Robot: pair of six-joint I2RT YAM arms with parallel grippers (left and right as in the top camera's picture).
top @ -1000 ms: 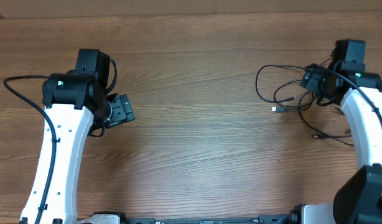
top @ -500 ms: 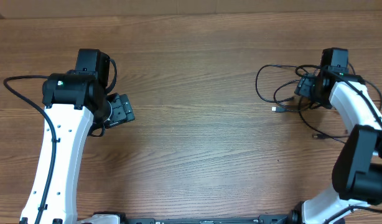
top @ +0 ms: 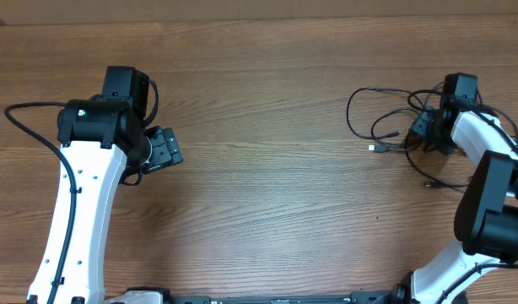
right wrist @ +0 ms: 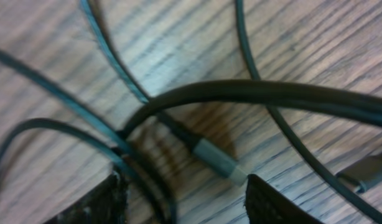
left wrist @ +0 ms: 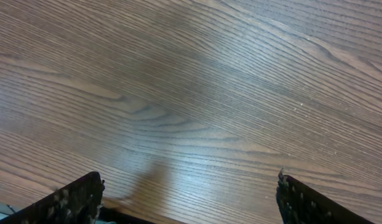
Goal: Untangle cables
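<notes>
Several thin black flexible cords [top: 392, 135] are seen tangled in loose loops at the right edge of the overhead frame, on the brown wooden table [top: 267, 169]; right gripper [right wrist: 185, 199] is set among them, jaws parted, nothing clamped; left gripper [top: 164, 150] is held open at centre left

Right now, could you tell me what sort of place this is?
Likely a robotics lab bench: white left arm and right arm mounted at a wood-grain table, with thin black cables tangled on it.
</notes>
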